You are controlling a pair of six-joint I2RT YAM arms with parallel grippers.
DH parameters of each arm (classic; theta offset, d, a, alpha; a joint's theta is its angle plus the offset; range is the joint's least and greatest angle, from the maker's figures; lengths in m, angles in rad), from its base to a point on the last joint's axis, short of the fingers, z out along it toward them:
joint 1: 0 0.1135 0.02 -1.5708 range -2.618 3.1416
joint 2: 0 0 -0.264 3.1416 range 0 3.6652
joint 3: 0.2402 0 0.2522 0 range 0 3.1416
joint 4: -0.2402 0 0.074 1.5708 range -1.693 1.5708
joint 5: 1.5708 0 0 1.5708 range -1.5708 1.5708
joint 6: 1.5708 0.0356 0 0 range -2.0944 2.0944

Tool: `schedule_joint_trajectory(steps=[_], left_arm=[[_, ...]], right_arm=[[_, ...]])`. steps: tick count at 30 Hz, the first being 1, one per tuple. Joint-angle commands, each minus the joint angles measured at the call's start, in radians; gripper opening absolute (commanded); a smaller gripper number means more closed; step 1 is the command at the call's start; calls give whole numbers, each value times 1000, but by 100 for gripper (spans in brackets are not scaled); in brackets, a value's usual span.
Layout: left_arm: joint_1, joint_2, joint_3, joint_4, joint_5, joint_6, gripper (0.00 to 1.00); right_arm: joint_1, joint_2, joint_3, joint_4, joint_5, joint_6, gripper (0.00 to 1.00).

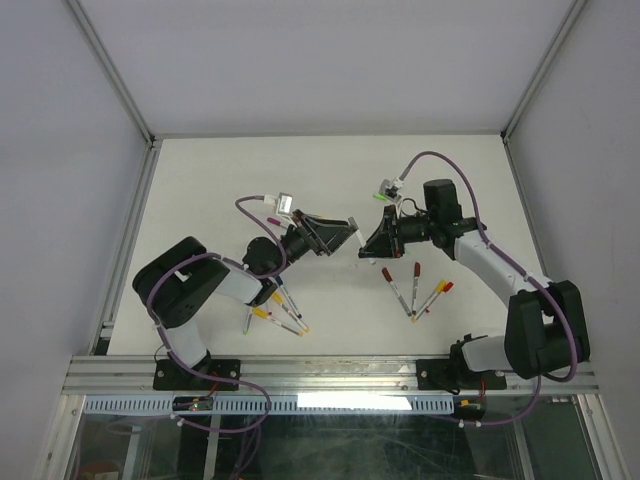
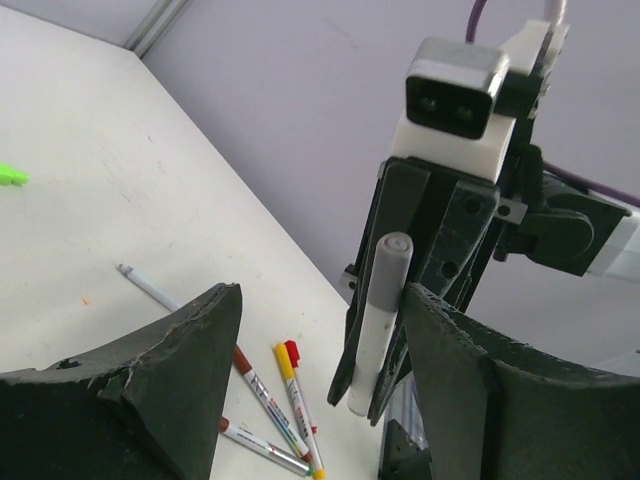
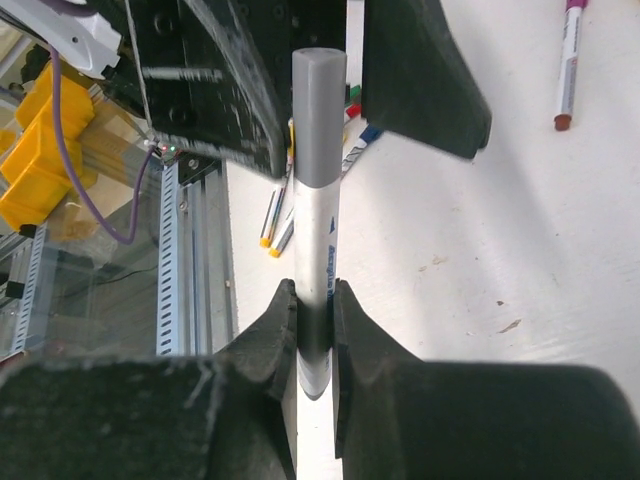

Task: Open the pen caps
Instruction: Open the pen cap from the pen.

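White matt table (image 1: pixel 200 180): flat and walled by pale panels; every item below is carried on it or held above it.

Two black-and-white arms: bolted at the near edge and brought together above the middle of the table.

Left claw (image 2: pixel 320 300): its black fingers (image 2: pixel 180 380) are held apart and nothing is gripped. One finger is set to each side of the grey end described next.

Right claw (image 3: pixel 315 325): clamped on a thin white-barrelled pen (image 3: pixel 318 240). The pen is raised off the table, and its grey end (image 3: pixel 319 110) is pointed between the left claw's fingers.

Capped pens (image 1: pixel 415 285): laid on the table in two loose clusters, one near each arm.

Stubby coloured plastic pen caps: a red cap (image 2: pixel 291 351), a yellow cap (image 2: pixel 283 360) and a dark red cap (image 2: pixel 241 358) are seen seated on those pens.

Small bright green piece (image 2: pixel 10 176): laid alone on the table. Whether it is a cap cannot be told.
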Motion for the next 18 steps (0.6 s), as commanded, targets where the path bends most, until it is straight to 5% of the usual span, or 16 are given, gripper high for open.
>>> schedule_joint_trajectory(steps=[1,18], left_arm=[[16,-55,11,261,52,-20,66],[27,-31,110,148,143,-23,39]], right_arm=[[-6,15,52,-59,-55,-64,0],[-1,39,74,-116,-58,-106,0]])
